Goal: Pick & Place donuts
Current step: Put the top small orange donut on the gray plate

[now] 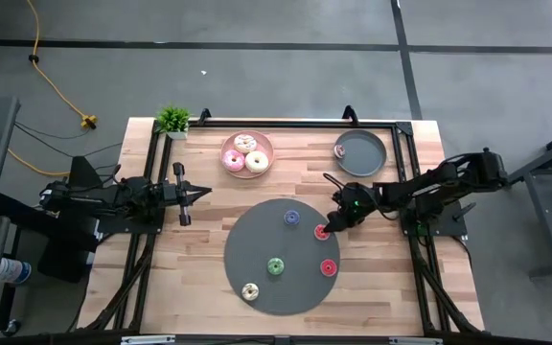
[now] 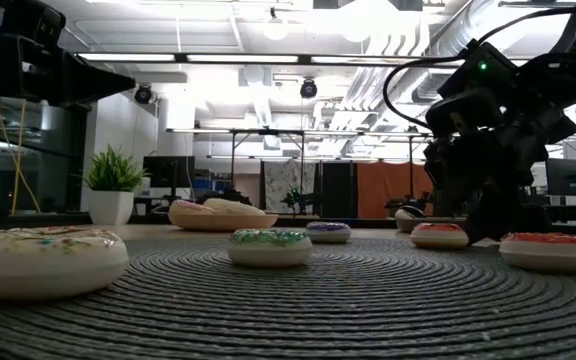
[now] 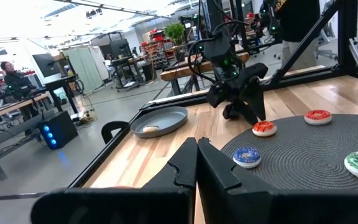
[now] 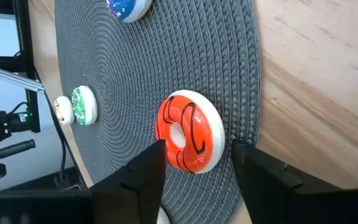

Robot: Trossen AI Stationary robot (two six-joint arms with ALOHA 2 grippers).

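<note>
Wooden counter [image 1: 209,259] in a big workshop space, with a large dark grey woven disc [image 1: 281,278] taking up the near middle. Nearest on the disc is a cream donut [image 1: 250,291], then a green donut [image 1: 276,266] and, over on the right, a red donut [image 1: 329,267] sitting by itself. A bit farther back on the right edge of the disc is a second red donut with dark squiggles [image 4: 188,132], and that's where the action is: the right claw [image 4: 194,158] is down over it with its fingers spread, one on each side, not pressed onto it from what the wrist view shows. Behind that there's a blue donut [image 1: 291,218] at the far part of the disc.

Off to the left, the left claw [image 1: 202,192] just hangs over bare wood, well apart from the disc, fingers pressed together and holding nothing.

Farther back, a pink plate [image 1: 247,153] has three bigger donuts [image 1: 245,153] piled on it, pink and white frosted ones. To the right of it is a grey plate [image 1: 364,153] with one small donut [image 1: 340,150] at its left rim. Little potted plant [image 1: 172,121] sits at the far left corner.
</note>
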